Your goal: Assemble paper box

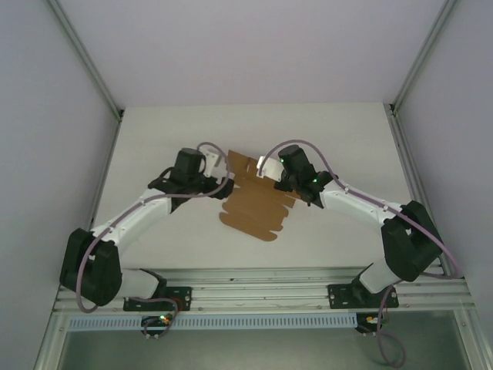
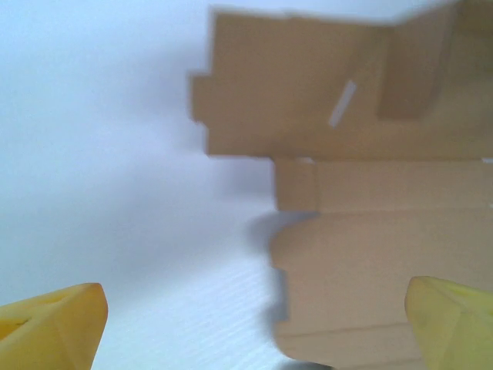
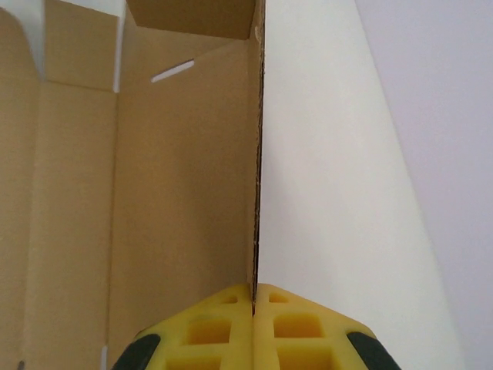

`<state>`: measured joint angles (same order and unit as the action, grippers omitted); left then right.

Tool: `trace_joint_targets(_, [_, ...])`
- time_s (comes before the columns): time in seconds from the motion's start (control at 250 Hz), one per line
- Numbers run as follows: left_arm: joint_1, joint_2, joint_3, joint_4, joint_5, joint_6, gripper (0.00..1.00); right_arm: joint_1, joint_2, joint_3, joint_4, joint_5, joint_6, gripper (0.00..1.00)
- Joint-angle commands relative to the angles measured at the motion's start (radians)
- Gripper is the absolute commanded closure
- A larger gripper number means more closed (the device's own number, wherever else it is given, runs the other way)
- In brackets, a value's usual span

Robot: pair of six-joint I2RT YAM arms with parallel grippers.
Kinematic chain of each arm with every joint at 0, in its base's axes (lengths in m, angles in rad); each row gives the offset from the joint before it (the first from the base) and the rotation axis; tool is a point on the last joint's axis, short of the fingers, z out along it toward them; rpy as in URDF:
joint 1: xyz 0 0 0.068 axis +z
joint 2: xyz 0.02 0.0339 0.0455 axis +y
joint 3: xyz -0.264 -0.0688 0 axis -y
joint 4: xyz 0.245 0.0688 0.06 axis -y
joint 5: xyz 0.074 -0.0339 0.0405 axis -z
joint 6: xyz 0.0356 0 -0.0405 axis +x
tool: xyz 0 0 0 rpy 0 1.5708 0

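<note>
From the near edge of the counter (image 1: pixel 339 231), the two arms rise off their rail (image 1: pixel 262 297) and lean inward until they almost meet over the middle. The paper box (image 1: pixel 253 210) lies there as a plain brown die-cut sheet, about midway between the counter's left and right edges. Its nearest notched tabs lie flat and point back toward the rail, while its far end is partly folded up.

The left tool (image 2: pixel 254 327) hangs at the sheet's left side with its yellow fingertips (image 2: pixel 55 325) spread wide. One fingertip is over bare counter and the other over the cardboard. The wrist view is blurred, so I cannot tell whether either one touches.

The right tool (image 3: pixel 254 324) is at the far right part of the sheet. Its yellow pads are pressed together on the edge of a side panel, pinching it. That panel stands upright and shows edge-on from the wrist. A narrow slit (image 3: pixel 172 71) is cut into the cardboard left of the panel, toward its far end. Beyond the slit another flap stands up across the end. To the right of the panel, white counter runs off toward the far edge.
</note>
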<state>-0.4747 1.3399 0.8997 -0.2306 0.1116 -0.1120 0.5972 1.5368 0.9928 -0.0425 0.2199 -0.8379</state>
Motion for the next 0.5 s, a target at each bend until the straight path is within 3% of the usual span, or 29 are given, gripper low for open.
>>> trace_joint_targets(0.0, [0.083, 0.006, 0.002, -0.004, 0.042, -0.081, 0.00, 0.025, 0.062, -0.037, 0.170, 0.108, -0.225, 1.00])
trace_joint_targets(0.216, [0.196, 0.122, 0.041, 0.097, 0.255, -0.020, 0.00, 0.030, 0.142, -0.127, 0.470, 0.156, -0.388, 1.00])
trace_joint_targets(0.387, [0.216, 0.234, 0.081, 0.198, 0.327, 0.103, 0.00, 0.032, 0.171, -0.192, 0.645, 0.116, -0.422, 1.00])
trace_joint_targets(0.495, [0.248, 0.342, 0.172, 0.134, 0.416, 0.146, 0.00, 0.035, 0.182, -0.224, 0.750, 0.103, -0.443, 1.00])
